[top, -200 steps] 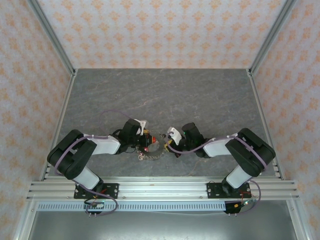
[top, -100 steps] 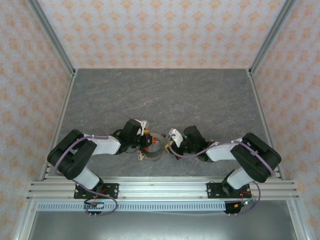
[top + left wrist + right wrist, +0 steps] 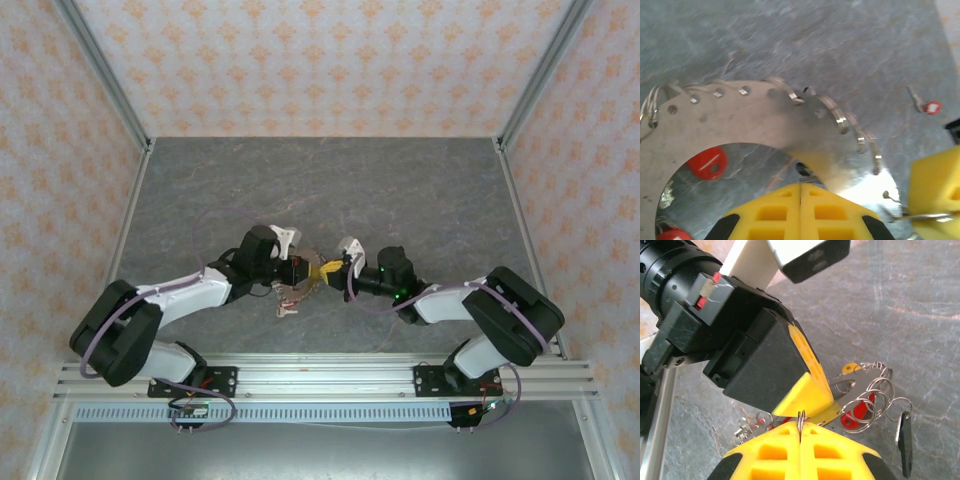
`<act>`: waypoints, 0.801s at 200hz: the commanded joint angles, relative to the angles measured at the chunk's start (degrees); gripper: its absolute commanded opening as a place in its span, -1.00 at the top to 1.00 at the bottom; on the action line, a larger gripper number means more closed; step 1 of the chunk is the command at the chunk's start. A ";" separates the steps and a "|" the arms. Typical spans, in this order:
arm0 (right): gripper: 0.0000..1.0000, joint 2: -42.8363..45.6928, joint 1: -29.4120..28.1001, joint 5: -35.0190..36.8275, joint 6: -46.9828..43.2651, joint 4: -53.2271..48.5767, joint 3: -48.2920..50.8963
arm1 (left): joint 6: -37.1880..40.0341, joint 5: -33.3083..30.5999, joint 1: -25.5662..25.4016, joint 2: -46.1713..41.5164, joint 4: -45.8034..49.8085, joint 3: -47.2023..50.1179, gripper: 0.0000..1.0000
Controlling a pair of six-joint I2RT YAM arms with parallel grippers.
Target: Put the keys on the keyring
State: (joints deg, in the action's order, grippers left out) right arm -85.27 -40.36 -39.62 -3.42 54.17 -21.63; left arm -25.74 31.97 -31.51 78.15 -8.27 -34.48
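Note:
The keyring (image 3: 755, 115) is a flat silvery ring with small wire loops along its outer edge. It is held off the grey table, and my left gripper (image 3: 800, 186) is shut on its inner edge. Red tags (image 3: 707, 162) hang below it. My right gripper (image 3: 800, 429) is shut on a thin wire loop (image 3: 800, 417), tip to tip with the left gripper (image 3: 812, 399). In the top view the grippers (image 3: 305, 272) (image 3: 342, 276) meet mid-table, the keyring (image 3: 293, 295) hanging beneath. One tiny key with a red tag (image 3: 925, 105) lies on the table.
Several split rings (image 3: 875, 390), a red tag (image 3: 857, 416) and a black fob (image 3: 905, 439) hang off the keyring. More small red-tagged keys (image 3: 752, 424) lie on the table below. Aluminium frame posts and patterned walls border the table (image 3: 330, 180).
The left arm has risen, its elbow moving out and back, lifting the keyring off the table. The right gripper has moved in until the two grippers' tips meet.

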 commanded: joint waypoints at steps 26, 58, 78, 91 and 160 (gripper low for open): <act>1.00 4.87 2.75 -7.44 6.30 14.21 0.05 | 2.96 2.89 1.41 -9.92 4.08 -1.64 1.00; 1.00 7.19 3.06 -10.13 3.40 11.09 -1.40 | 3.31 6.07 3.89 -15.17 4.06 -1.91 0.94; 1.00 8.50 3.06 -10.56 0.05 8.88 -1.30 | 6.80 7.29 4.37 -18.48 4.08 -2.17 0.88; 1.00 9.65 3.16 -11.35 -2.52 5.34 -1.96 | 11.92 9.00 4.37 -20.60 3.25 -1.78 0.85; 1.00 14.28 4.66 -18.50 -11.40 -11.11 -6.84 | 36.08 15.45 3.65 -25.76 8.50 -0.76 0.81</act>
State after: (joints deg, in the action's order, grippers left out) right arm -73.10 -36.16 -53.47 -9.37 48.01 -24.49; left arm 0.73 45.23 -27.38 52.25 -2.98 -34.85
